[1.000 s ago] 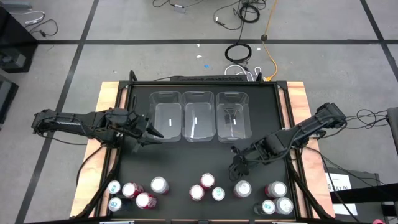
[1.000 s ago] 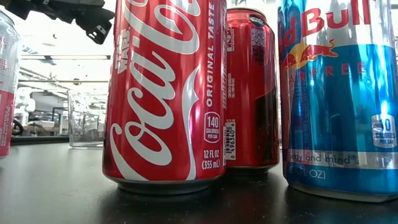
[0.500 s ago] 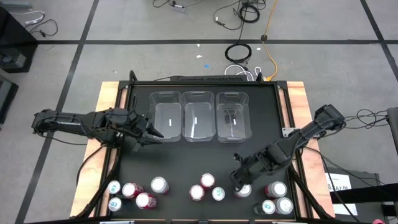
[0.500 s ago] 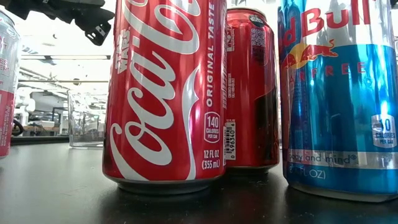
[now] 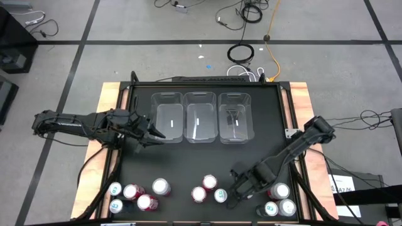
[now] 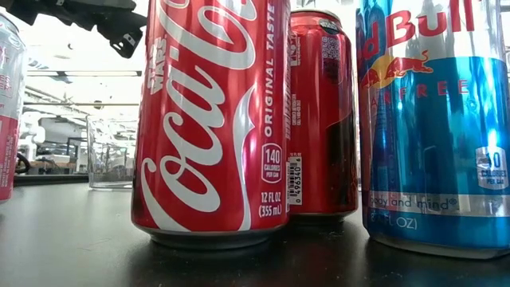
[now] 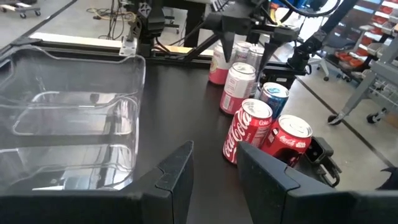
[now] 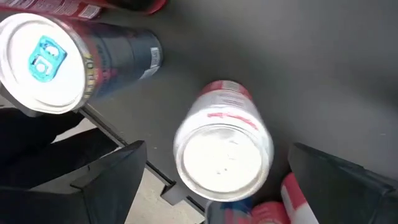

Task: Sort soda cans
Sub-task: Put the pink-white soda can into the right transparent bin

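Several soda cans stand upright along the table's near edge: a left cluster [image 5: 130, 191], a middle group [image 5: 209, 182] and a right group [image 5: 279, 190]. My right gripper [image 5: 242, 188] hangs open over a pink-and-white can [image 8: 224, 158] and points down. Its fingers [image 8: 106, 180] stand on either side of the silver top, apart from it. A blue can with a teal tab [image 8: 43, 62] stands beside it. My left gripper [image 5: 157, 137] hovers open and empty beside the left bin. The low view shows red cans [image 6: 211, 119] and a blue can [image 6: 434, 119] close up.
Three clear plastic bins [image 5: 200, 95] sit side by side at the table's far middle; the left one [image 7: 68, 118] lies just beside my left gripper. Bare black table surface lies between bins and cans. Cans crowd close around my right gripper. Wooden borders flank the black mat.
My right gripper has travelled toward the table's near edge and down, from the bare middle of the mat to above the pink-and-white can between the middle and right groups. The cans have stayed in place.
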Tool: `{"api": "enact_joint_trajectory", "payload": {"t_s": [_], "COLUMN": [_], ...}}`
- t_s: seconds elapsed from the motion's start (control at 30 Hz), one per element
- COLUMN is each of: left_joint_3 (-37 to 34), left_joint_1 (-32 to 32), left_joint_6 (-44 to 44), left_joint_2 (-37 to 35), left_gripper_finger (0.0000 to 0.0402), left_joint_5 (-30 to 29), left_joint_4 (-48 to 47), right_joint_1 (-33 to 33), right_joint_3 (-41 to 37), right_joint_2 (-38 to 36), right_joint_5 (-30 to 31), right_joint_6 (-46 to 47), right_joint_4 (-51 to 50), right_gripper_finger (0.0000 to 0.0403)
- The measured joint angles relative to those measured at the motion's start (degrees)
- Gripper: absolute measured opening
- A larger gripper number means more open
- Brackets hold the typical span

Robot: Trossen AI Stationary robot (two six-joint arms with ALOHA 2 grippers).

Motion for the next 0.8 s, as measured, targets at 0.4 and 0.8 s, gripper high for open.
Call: {"api": "enact_joint_trajectory", "payload": {"t_s": [0.4,0.8], "left_joint_3": [0.0,0.0], "left_joint_1": [0.0,0.0], "left_joint_6": [-0.1,-0.2], "left_joint_2": [0.0,0.0], "left_gripper_finger": [0.0131,0.0131], "left_joint_5": [0.0,0.0], "left_joint_4": [0.0,0.0], "right_joint_1": [1.3,1.9], "right_joint_3": [0.0,0.0], "right_joint_2": [3.2,8.1], "right_joint_5": [0.3,-2.5], "right_joint_6": [1.3,0.9], "right_joint_4": [-0.8,-0.2], "right_gripper_finger": [0.0384,0.037]}}
